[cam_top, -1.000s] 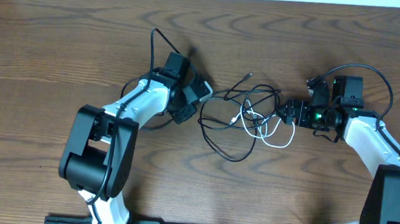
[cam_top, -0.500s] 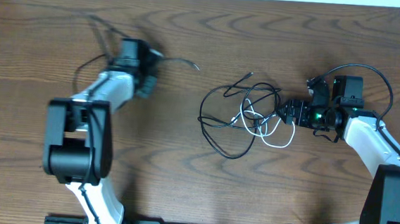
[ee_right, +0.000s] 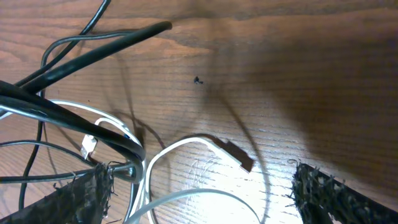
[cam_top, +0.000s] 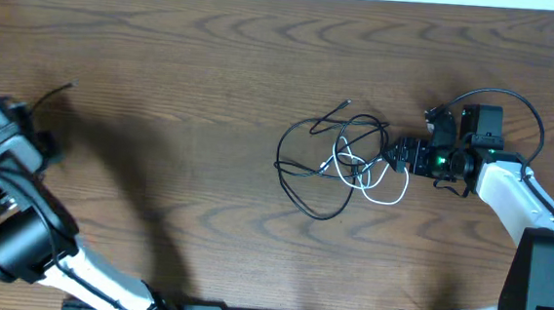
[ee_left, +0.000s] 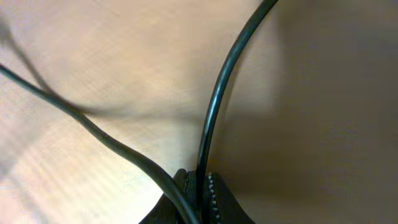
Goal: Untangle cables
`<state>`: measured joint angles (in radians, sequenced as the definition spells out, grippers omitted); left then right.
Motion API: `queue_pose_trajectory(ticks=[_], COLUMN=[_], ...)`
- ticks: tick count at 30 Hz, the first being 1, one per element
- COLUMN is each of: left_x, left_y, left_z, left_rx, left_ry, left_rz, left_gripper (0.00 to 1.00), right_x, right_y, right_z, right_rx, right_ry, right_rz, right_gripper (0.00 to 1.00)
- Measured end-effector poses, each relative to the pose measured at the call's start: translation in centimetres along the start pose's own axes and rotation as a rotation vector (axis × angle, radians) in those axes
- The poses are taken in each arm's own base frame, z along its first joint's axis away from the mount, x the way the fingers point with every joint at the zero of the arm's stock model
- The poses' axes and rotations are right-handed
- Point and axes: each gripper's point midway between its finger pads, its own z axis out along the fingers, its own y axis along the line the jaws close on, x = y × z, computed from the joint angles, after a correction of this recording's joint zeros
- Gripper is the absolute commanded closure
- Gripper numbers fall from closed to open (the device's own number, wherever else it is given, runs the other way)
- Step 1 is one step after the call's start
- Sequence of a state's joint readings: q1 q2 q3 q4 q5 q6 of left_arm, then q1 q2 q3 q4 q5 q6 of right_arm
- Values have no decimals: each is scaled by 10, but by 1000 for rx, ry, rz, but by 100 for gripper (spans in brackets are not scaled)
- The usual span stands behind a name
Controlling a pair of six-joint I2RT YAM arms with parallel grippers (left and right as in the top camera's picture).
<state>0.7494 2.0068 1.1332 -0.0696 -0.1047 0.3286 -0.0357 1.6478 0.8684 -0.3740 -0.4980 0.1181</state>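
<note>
Left claw, left wrist view: left claw (ee_left: 200, 185) is pinched tight on a thin black cable (ee_left: 211, 106). I see the cable rise from the grip to the top edge, and a second black run comes in from the left edge down to the fingertips.
Right claw, right wrist view: right claw (ee_right: 208, 199) is spread wide with nothing gripped. The white cable (ee_right: 180, 146) loops between its fingers, plug end lying on the surface (ee_right: 280, 81). Black strands bunch against the lower-left finger (ee_right: 74, 199).
Left arm, overhead: left arm (cam_top: 17, 239) reaches to the far left edge, well apart from the tangle. A short black cable end sticks out up and to the right of its claw.
Right arm, overhead: right arm (cam_top: 509, 191) is bent in from the right, its claw pointing left at the right edge of the tangle of cables (cam_top: 320, 163).
Cables, overhead: I see the tangle at mid-surface, black loops with the white one at its lower right.
</note>
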Motion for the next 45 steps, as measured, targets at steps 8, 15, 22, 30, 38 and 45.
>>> queue_pose_trajectory(ticks=[8,15,22,30,38,45], left_x=[26,30,23,1,-47,-56], left_y=[71,82,73,71,125,105], left_z=[8,8,1,-58,-148,-149], left_rx=[-33,-34,-3,-5,-245,-245], left_ry=[16,9,4,-99,-313,-308], left_rz=[-244,-314,-325,-301,-143,25], left_gripper=[92,24,11,11,10,10], right_x=[-3,-10,-10,-13,-16,-16], right_y=[1,4,6,6,7,7], right_z=[0,0,0,0,-1,-1], right_rx=[-4,-18,-31,-32,-34,-37], right_ry=[-11,-40,-39,-49,-61,-63], right_rz=[-6,-22,-23,-29,-35,-37], right_gripper=[8,8,8,8,5,5])
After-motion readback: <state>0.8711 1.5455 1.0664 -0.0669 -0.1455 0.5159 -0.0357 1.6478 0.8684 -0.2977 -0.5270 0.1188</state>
